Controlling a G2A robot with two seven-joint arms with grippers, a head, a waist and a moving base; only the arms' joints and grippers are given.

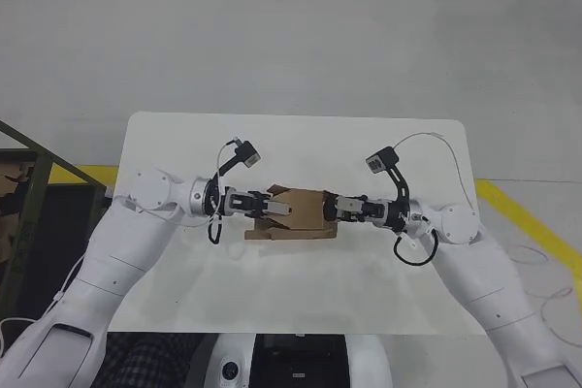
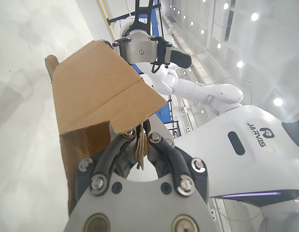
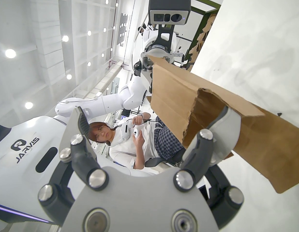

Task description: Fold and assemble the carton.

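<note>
A brown cardboard carton (image 1: 296, 215), partly folded, is held up above the middle of the white table (image 1: 388, 281). My left gripper (image 1: 270, 205) meets it from the left end. In the left wrist view the gripper (image 2: 140, 138) is shut on a thin flap edge of the carton (image 2: 98, 90). My right gripper (image 1: 330, 207) is at the carton's right end. In the right wrist view it (image 3: 152, 121) stands open: one finger (image 3: 223, 124) reaches inside the open end of the carton (image 3: 171, 90), and the other finger (image 3: 79, 119) is outside, clear of the cardboard.
A dark green rack (image 1: 15, 184) holding flat cardboard stands off the table's left side. Yellow floor tape (image 1: 524, 218) runs past the right edge. Bare table surface lies in front of and behind the carton.
</note>
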